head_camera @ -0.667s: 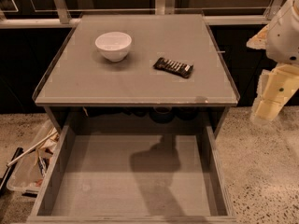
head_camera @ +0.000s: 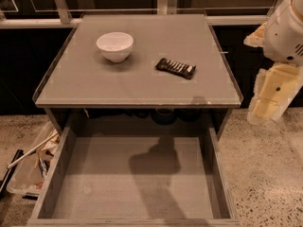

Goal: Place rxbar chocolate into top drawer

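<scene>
The rxbar chocolate [head_camera: 175, 68], a dark wrapper with pale lettering, lies flat on the grey tabletop [head_camera: 94, 86], right of centre. The top drawer [head_camera: 61, 169] is pulled open below the tabletop, with a bare grey bottom and the arm's shadow across it. My gripper [head_camera: 271, 96] is a cream-coloured part hanging at the right edge of the view. It is off the table's right side, beyond the corner, above the floor. It is well apart from the bar and nothing shows in it.
A white bowl [head_camera: 115, 45] stands on the tabletop, left of the bar. A clear bin of clutter [head_camera: 28, 167] sits on the speckled floor, left of the drawer. A dark wall with rails runs behind the table.
</scene>
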`<state>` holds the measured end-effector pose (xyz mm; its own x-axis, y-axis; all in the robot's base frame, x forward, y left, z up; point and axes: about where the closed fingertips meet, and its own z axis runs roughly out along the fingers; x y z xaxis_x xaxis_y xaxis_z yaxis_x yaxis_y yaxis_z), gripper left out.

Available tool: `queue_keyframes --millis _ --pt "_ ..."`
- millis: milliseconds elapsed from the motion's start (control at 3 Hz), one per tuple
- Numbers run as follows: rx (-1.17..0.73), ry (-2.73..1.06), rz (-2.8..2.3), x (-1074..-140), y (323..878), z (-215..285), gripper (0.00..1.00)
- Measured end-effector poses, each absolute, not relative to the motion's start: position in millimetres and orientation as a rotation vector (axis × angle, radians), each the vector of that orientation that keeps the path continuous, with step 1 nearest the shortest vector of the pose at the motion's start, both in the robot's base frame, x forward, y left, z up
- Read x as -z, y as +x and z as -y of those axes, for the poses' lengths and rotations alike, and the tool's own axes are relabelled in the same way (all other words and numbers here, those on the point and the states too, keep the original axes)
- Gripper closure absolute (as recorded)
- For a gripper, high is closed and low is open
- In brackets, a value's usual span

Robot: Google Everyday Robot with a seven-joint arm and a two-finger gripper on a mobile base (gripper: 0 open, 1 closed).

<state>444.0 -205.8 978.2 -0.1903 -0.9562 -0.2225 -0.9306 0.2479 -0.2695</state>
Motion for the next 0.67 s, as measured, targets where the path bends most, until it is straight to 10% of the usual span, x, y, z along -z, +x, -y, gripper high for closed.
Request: queue_keyframes --millis 667 --pt "0.022 -1.777 -2.017 -982 487 164 0.00"
